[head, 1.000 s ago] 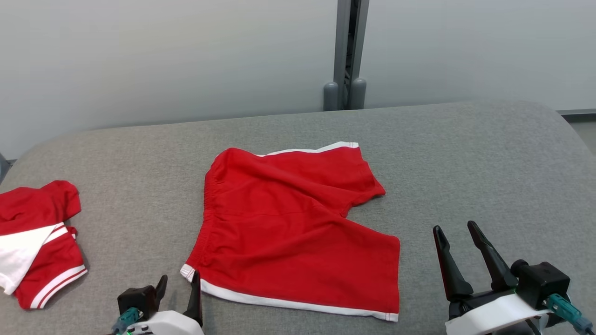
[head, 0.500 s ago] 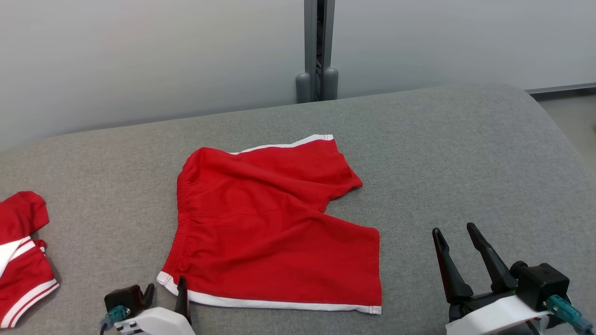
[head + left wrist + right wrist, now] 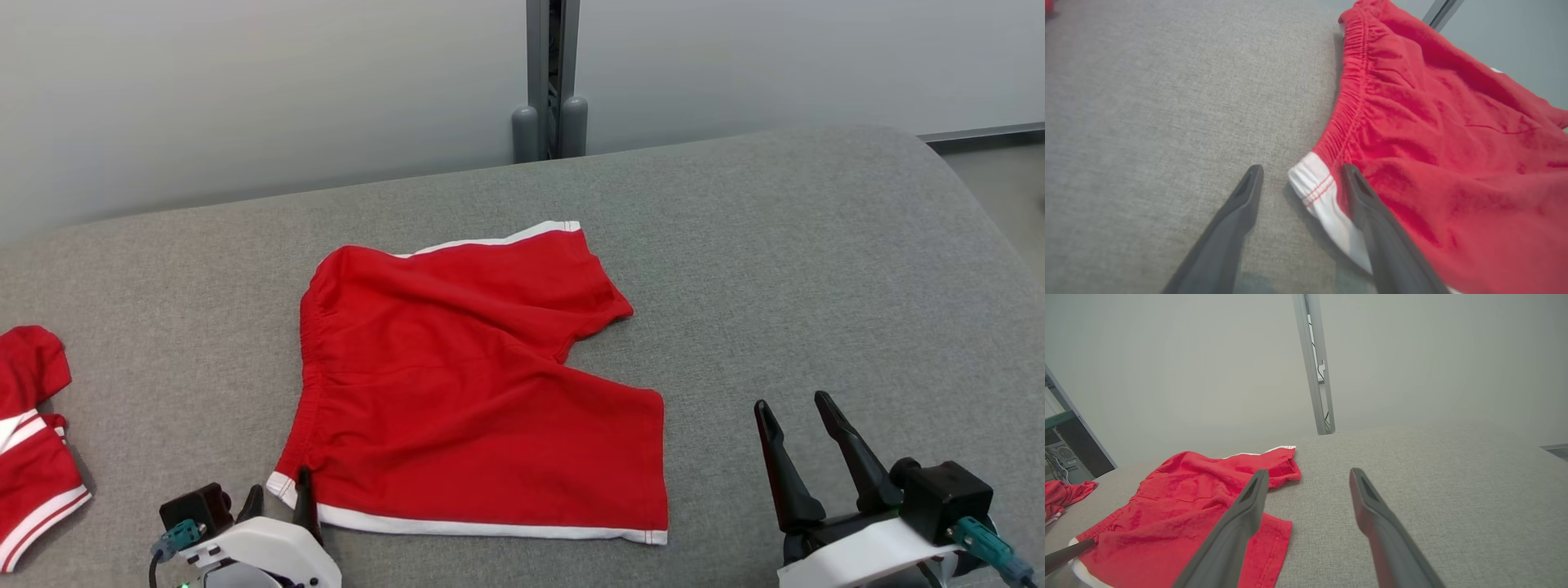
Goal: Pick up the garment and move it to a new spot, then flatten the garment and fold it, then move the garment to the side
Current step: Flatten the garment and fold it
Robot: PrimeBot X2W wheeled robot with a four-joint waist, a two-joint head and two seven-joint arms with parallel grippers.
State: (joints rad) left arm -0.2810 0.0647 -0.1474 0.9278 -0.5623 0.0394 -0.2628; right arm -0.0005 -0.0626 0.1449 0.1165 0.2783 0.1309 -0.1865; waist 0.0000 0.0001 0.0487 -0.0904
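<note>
On grey cushion [image 3: 816, 286], found red shorts' [image 3: 473, 384] corner between spread fingers [image 3: 1241, 212] of left gripper [image 3: 1302, 168], rest running toward 2 o'clock; right gripper [image 3: 790, 402] spread, farther.

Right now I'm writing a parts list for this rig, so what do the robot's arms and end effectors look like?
Both match. The left end effector and right end effector each have two long dark grey fingers tapering to points, with a recess near each tip. Each sits on a glossy white wrist shell carrying a black block with a teal cable plug.
</note>
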